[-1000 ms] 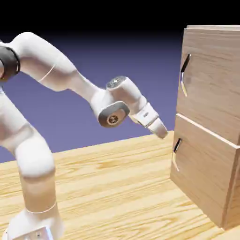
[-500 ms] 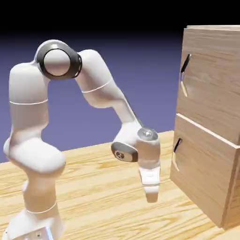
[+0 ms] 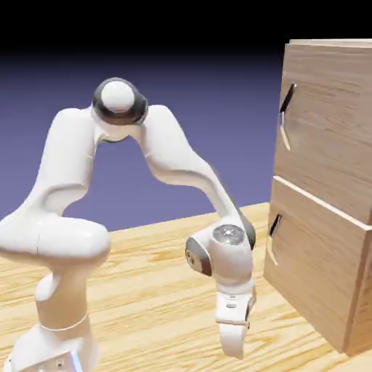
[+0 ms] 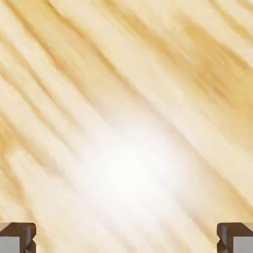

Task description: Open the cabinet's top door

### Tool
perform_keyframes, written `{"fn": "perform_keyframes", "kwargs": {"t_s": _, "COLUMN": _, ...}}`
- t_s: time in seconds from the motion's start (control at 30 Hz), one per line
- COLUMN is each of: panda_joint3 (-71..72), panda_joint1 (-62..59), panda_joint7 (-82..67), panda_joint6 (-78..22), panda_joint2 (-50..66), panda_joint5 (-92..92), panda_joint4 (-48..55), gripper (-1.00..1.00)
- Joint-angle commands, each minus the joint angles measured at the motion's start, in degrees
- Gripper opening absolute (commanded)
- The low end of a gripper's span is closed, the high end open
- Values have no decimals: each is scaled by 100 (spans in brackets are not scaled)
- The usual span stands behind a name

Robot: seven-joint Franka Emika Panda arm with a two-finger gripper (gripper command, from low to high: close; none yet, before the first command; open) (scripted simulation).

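The cabinet stands at the exterior view's right, a tall light wood box. Its top door is closed, with a slim dark bar handle at its left edge. The lower panel has a like handle. My gripper points straight down at the table, low and left of the cabinet's lower panel, well below the top door's handle. In the hand view only pale table wood fills the frame, and the two fingertips sit far apart at the bottom corners, open with nothing between them.
The arm's elbow rises high at the exterior view's left, above the base. The cabinet's front face stands close to the right of the hand.
The arm has folded down: the hand dropped from mid-height, pointing toward the cabinet, to just above the table, pointing down. The jaws stayed open.
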Motion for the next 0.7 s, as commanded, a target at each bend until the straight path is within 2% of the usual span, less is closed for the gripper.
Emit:
{"fn": "perform_keyframes", "kwargs": {"t_s": 0.0, "panda_joint3": -201, "panda_joint1": 168, "panda_joint7": -111, "panda_joint6": -65, "panda_joint2": 208, "panda_joint5": 243, "panda_joint4": 37, "gripper": 0}}
{"fn": "perform_keyframes", "kwargs": {"t_s": 0.67, "panda_joint3": -4207, "panda_joint1": 3517, "panda_joint7": -2330, "panda_joint6": -1365, "panda_joint2": 4362, "panda_joint5": 5087, "panda_joint4": 770, "gripper": 0}}
